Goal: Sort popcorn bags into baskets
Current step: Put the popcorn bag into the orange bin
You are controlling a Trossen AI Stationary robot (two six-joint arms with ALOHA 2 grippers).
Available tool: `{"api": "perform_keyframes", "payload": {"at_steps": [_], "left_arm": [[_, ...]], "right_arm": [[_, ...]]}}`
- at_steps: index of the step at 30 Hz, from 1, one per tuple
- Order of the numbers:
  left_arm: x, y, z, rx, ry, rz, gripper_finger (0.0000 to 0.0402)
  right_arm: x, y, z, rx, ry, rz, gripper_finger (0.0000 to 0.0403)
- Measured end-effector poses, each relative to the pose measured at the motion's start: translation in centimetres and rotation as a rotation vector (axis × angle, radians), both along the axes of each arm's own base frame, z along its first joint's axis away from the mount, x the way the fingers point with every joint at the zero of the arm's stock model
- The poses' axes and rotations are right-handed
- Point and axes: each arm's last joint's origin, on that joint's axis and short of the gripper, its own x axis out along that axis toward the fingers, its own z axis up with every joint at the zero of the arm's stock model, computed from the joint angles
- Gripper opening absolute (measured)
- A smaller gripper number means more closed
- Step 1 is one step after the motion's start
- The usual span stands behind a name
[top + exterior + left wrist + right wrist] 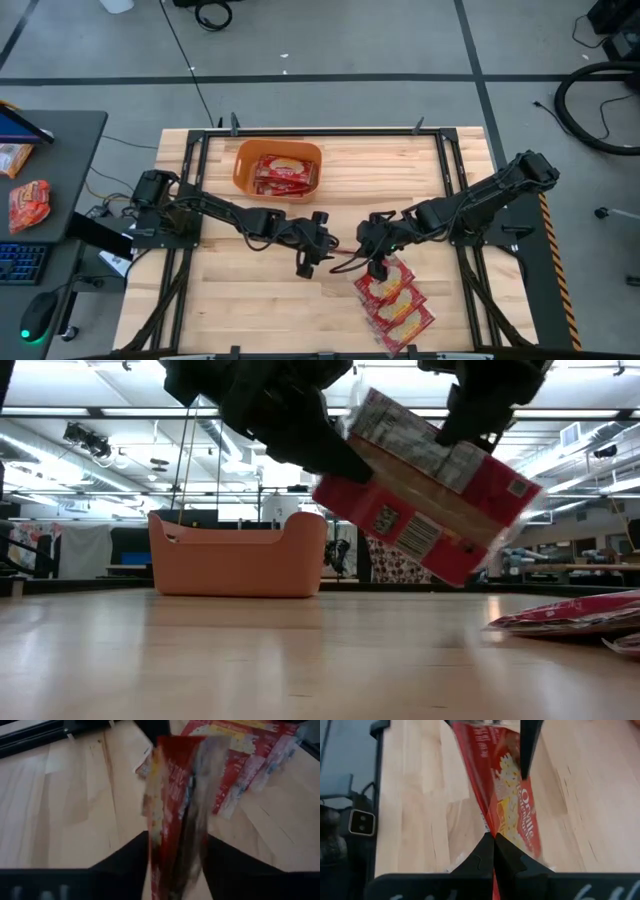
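Passing one popcorn bag (425, 485) between claws is the step in hand. The bag is held tilted in the air above the counter (250, 300), with the left claw still closing at one edge and the right claw (378, 258) closed on the other. One claw should be released only once the other's grip is firm. The bag should then be carried to the orange basket (244, 172), where other packets (284, 172) already lie.

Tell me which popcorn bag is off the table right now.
The popcorn bag held tilted in the air between the left gripper and right gripper; the others lie in the orange basket or stacked on the table.
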Motion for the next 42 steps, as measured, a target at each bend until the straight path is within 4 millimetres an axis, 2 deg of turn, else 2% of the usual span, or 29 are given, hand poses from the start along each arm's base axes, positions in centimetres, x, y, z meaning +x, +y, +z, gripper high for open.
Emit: {"api": "perform_keyframes", "payload": {"at_steps": [8,14,21,25,29,36,42], "left_arm": [[0.0,0.0,0.0,0.011,-0.002,-0.004,0.0028],[-0.1,0.2,0.3,0.074,-0.009,0.005,0.0026],[-1.3,1.5,2.9,0.194,-0.048,-0.001,0.0026],[-3.2,3.4,4.2,0.215,-0.100,0.036,0.0026],[-5.8,5.6,4.5,0.211,-0.199,0.103,0.0026],[-10.8,8.9,4.6,0.229,-0.346,0.177,0.0026],[-13.5,12.6,3.3,0.182,-0.322,0.249,0.0026]], "right_arm": [[0.4,0.1,0.4,-0.017,-0.067,0.029,0.0009],[-0.2,-0.4,1.1,-0.032,-0.074,0.033,0.0053],[-3.6,-1.6,3.9,-0.145,-0.094,-0.041,0.0117],[-5.2,-2.0,4.7,-0.262,-0.100,-0.127,0.0136],[-5.7,-1.6,5.0,-0.314,-0.128,-0.151,0.0141],[-5.2,-1.1,4.5,-0.350,-0.133,-0.143,0.0137],[-4.2,-0.6,3.8,-0.368,-0.136,-0.125,0.0137]]}}
